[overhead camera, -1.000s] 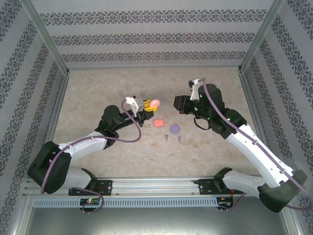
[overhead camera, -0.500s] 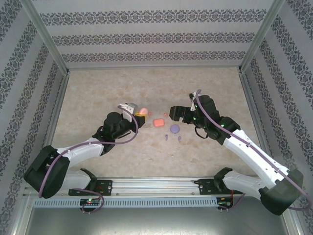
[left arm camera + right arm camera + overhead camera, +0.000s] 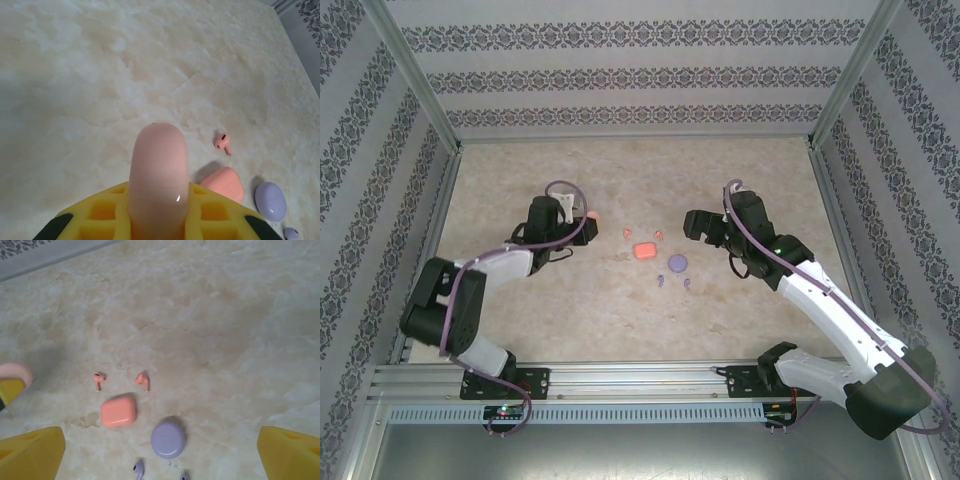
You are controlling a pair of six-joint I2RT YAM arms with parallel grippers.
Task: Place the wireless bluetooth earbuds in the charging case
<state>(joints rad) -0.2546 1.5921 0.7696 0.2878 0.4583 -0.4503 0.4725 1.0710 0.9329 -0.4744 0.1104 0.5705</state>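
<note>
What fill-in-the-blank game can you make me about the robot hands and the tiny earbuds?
The left gripper is shut on a rounded thing coloured ____.
The number of pink earbuds lying on the table is ____.
The jaws of the right gripper stand ____.
Beside the pink case lies a closed case coloured ____.
Missing words: pink, two, open, purple.
</note>
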